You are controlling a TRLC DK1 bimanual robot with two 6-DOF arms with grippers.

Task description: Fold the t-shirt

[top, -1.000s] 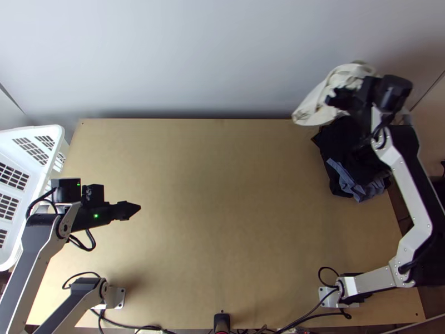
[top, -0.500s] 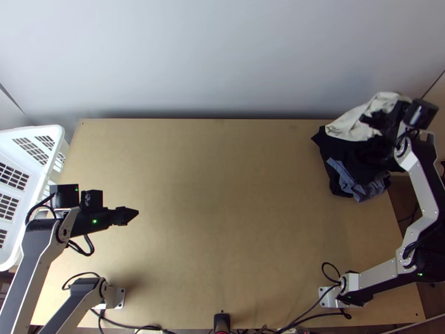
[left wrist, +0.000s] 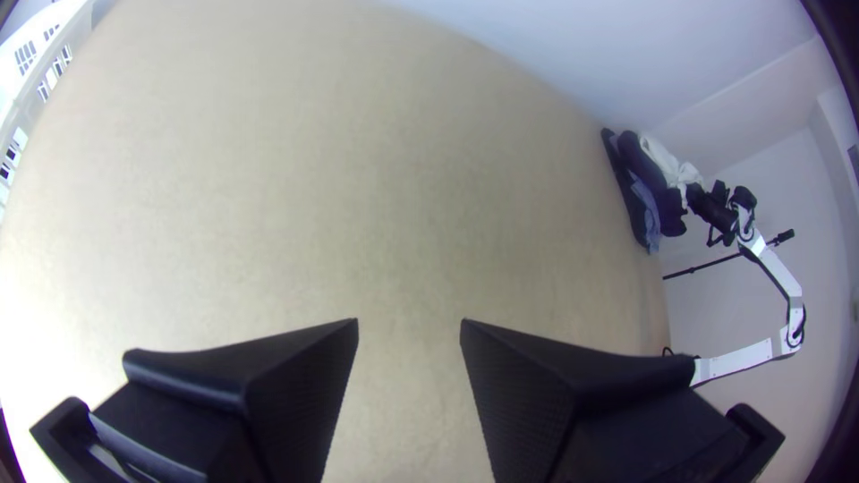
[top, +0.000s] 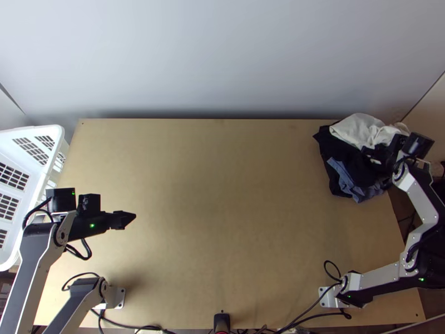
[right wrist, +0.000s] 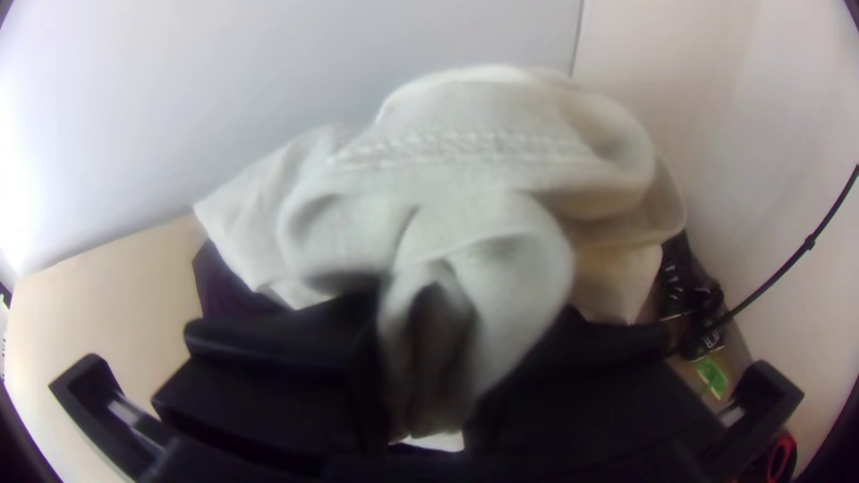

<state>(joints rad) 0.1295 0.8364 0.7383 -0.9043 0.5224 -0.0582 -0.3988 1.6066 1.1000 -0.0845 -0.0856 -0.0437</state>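
Wooden table: we found a white wall along its far edge and a white slatted basket at its left edge. Bare wood lay between the left gripper and the dark clothes pile at the far right corner.

Off-white garment: we saw it bunched on that pile, close to the wall.

Left gripper: fingers moderately parted, nothing between them.

Right gripper: we noted it over the pile near the table's right edge, its fingers slightly apart, clamped on a gathered fold of the garment.
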